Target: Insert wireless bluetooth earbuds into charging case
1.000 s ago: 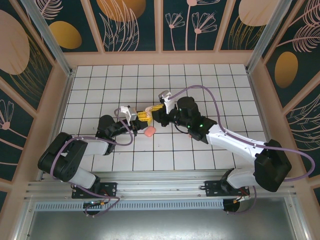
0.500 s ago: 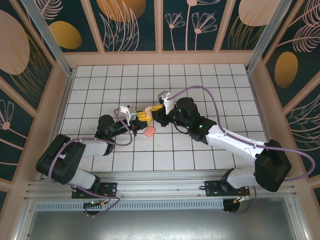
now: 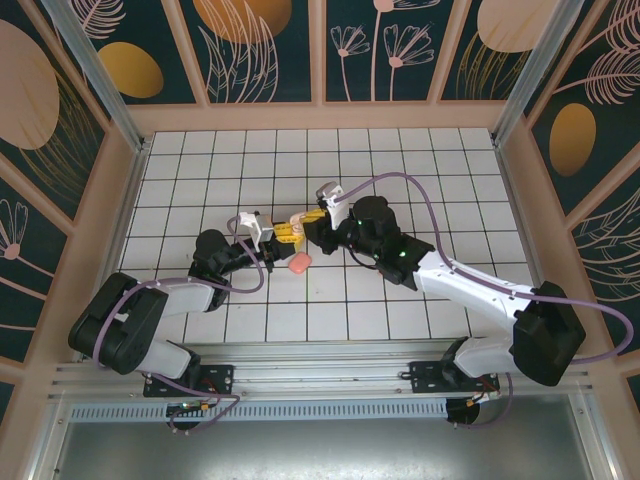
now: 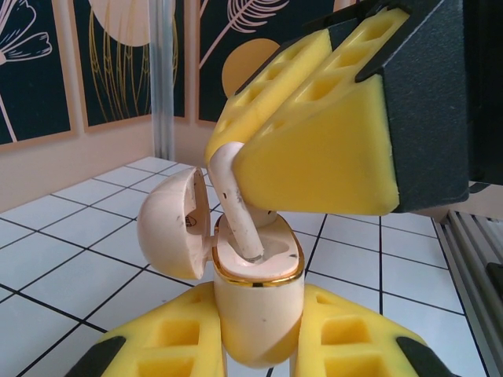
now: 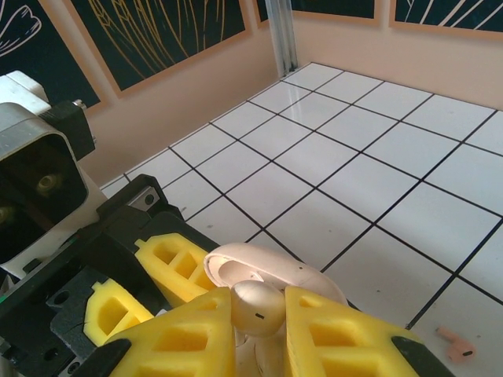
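Earbud (image 4: 236, 206) going stem-first into open charging case (image 4: 255, 302)

Pinched in the right hand (image 5: 259, 330), stem tip inside the gold-rimmed well at centre frame; case clamped upright by the left hand (image 4: 255, 334) along the bottom edge, lid (image 4: 174, 220) swung left. Likely to jam or tip the case if pressed while tilted off the slot's line; could pop free if let go before seating. Against a second earlier, hardly any change: hands meeting at the same spot mid-tabletop (image 3: 420, 160), left elbow drifted slightly outward. Pink earbud (image 5: 454, 342) lower right on the tiles.
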